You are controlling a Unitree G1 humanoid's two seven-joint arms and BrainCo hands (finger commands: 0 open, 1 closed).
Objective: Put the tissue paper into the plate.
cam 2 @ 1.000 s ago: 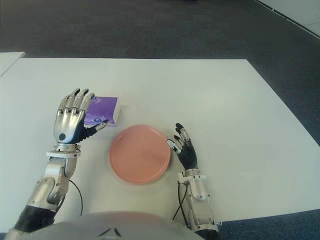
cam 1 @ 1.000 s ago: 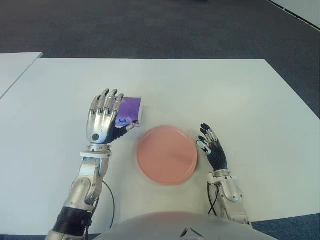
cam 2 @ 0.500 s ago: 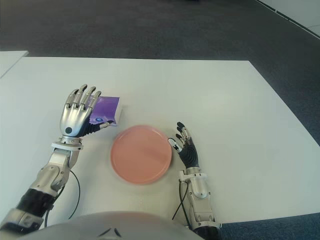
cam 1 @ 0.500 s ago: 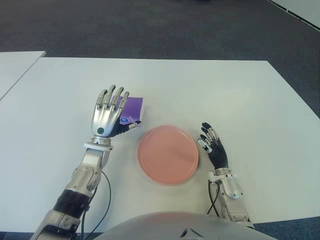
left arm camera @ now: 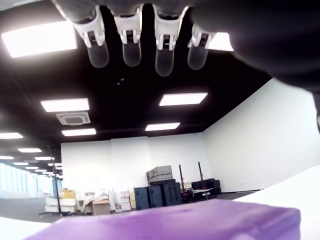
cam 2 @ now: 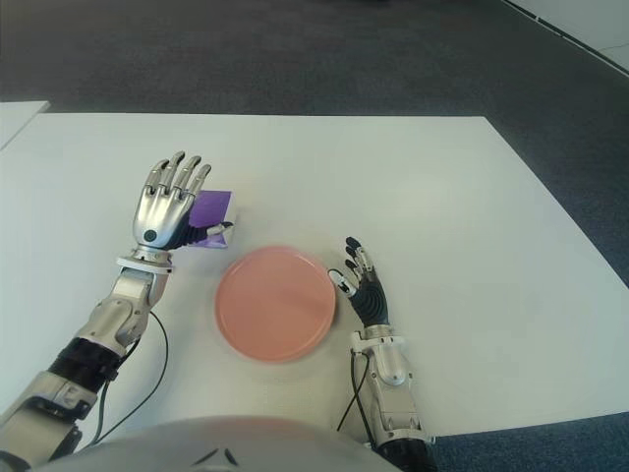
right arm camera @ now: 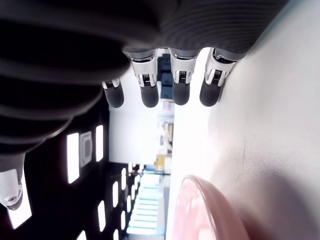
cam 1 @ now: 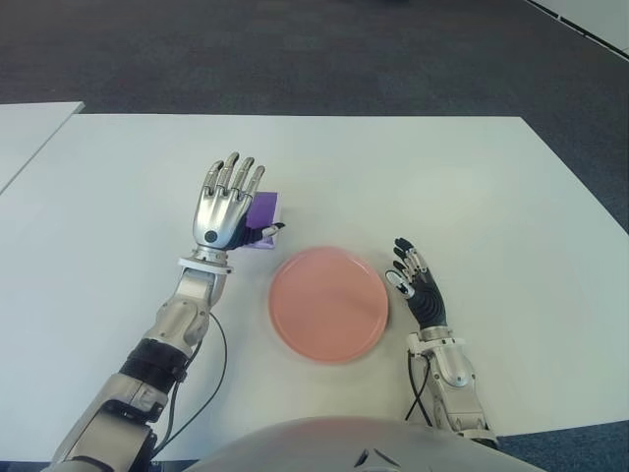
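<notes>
A purple tissue pack (cam 1: 261,213) lies on the white table (cam 1: 423,187), up and left of the pink plate (cam 1: 328,304). My left hand (cam 1: 228,204) is raised over the pack's left part with fingers spread straight, thumb tip by the pack's right edge; it holds nothing. In the left wrist view the purple tissue pack (left arm camera: 200,222) shows below the outstretched fingers (left arm camera: 131,47). My right hand (cam 1: 413,285) shows just right of the plate, fingers relaxed and empty; its wrist view shows the plate rim (right arm camera: 205,210) beside the fingers (right arm camera: 150,95).
A second white table's corner (cam 1: 29,133) shows at the far left. Dark carpet (cam 1: 295,49) lies beyond the table's far edge. My own body fills the bottom edge of the eye views.
My left hand has moved forward over the tissue pack, covering more of it. The right hand and the plate have stayed in place.
</notes>
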